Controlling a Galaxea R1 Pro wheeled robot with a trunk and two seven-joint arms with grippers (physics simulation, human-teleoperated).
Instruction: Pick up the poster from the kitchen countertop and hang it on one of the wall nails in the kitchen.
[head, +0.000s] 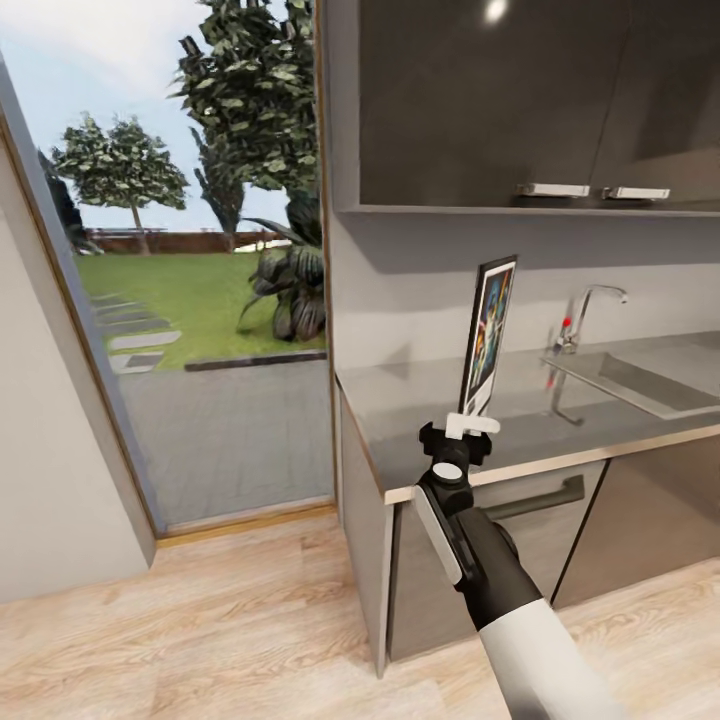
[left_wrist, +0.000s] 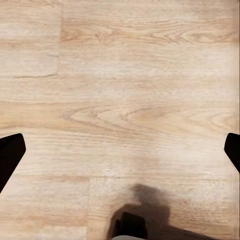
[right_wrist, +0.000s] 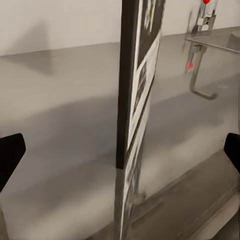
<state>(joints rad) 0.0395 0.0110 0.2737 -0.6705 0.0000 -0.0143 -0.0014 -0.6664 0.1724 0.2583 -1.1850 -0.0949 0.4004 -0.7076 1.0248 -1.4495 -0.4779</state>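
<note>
1. The tall Star Wars poster with a thin black frame and white border (head: 489, 335) stood up straight on the smooth grey kitchen countertop with a pale front edge (head: 420, 400), close to that front edge and seen almost from its side.
2. The right gripper (head: 470, 425) sat low at the poster's bottom edge, at the end of a black and white arm (head: 500, 590).
3. In the right wrist view the poster (right_wrist: 131, 100) ran up the middle between 2 dark fingertips (right_wrist: 10, 155) set far apart at the picture's edges, so the claw was spread wide and not touching the frame (the poster's bottom edge mirrored in the shiny top).
4. The chrome tap with a red dot (head: 585, 315) and the sunken sink (head: 630, 380) lay further along the counter, to the right of the poster.
5. In the left wrist view the left gripper (left_wrist: 120, 155) hung over the pale wooden plank floor (left_wrist: 120, 75), its dark fingertips (left_wrist: 10, 155) spread wide with nothing between them.
6. A big glass opening showed a green lawn and trees (head: 180, 200) to the left.
7. Dark wall cupboards with silver handles (head: 500, 100) hung above the counter.
</note>
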